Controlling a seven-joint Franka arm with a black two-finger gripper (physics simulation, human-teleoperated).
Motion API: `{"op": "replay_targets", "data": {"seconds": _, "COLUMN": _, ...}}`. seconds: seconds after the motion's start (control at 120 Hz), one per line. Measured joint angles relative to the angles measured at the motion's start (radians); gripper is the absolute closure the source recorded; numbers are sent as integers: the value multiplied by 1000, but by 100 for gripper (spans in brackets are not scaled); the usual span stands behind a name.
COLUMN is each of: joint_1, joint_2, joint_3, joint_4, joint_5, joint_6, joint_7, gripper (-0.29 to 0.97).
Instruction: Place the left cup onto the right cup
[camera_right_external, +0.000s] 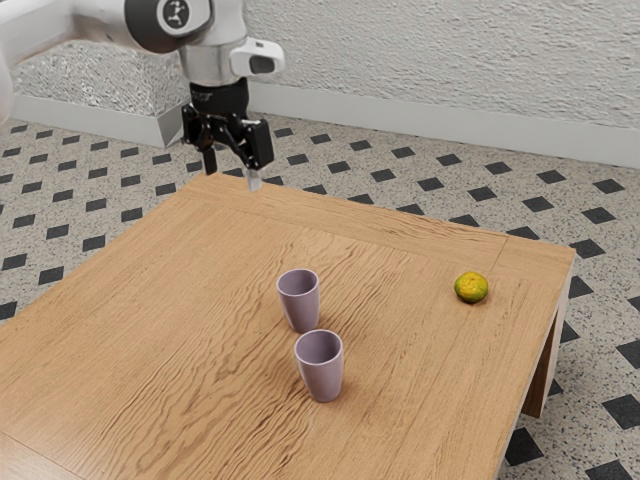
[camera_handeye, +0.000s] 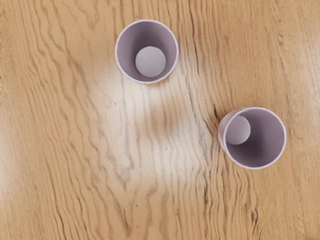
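**1. Gripper.** In the exterior view the black two-finger gripper (camera_right_external: 232, 176) hangs with its fingers pointing down. The jaws stand spread apart, with nothing between them. It is up in the air and touches neither cup.

**2. Task objects.** Two mauve cups stand upright on the table (camera_right_external: 150, 330), mouths up, near its middle.
- The far cup (camera_right_external: 299, 298) appears at about 5 o'clock from the gripper in the exterior view, well apart from it.
- The near cup (camera_right_external: 320, 364) stands at about 5 o'clock from the far cup, close beside it but not touching; a strip of bare wood separates them.
- The wrist view looks down into both cups. Both are empty, with their pale round bottoms in sight. One is seen almost straight down; the other also shows a strip of its outer wall.
- Neither cup sits on or in the other.

**3. Other objects.** A small yellow-green citrus fruit (camera_right_external: 472, 287) lies on the table at about 3 o'clock from the far cup, well apart from both cups and near the table edge on the exterior view's right.

**4. Surroundings.** The table is light wood with a strong grain. Around it is a pale floor (camera_right_external: 420, 170) with black diamond tiles, and a rough grey wall (camera_right_external: 450, 50) at 12 o'clock.
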Motion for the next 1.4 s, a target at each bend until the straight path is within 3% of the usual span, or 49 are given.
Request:
{"op": "replay_targets", "data": {"seconds": 0.433, "joint_1": 9, "joint_2": 11, "joint_3": -2, "joint_4": -31, "joint_5": -11, "joint_6": 65, "joint_7": 3, "gripper": 0}}
{"op": "replay_targets", "data": {"seconds": 0.767, "joint_1": 4, "joint_2": 23, "joint_3": -3, "joint_4": -198, "joint_5": -59, "joint_6": 231, "joint_7": 3, "gripper": 0}}
{"op": "replay_targets", "data": {"seconds": 1.183, "joint_1": -3, "joint_2": 181, "joint_3": -3, "joint_4": -236, "joint_5": -153, "joint_6": 437, "joint_7": 2, "gripper": 8}}
{"op": "replay_targets", "data": {"seconds": 1.4, "joint_1": -3, "joint_2": 250, "joint_3": -2, "joint_4": -234, "joint_5": -162, "joint_6": 502, "joint_7": 3, "gripper": 13}}
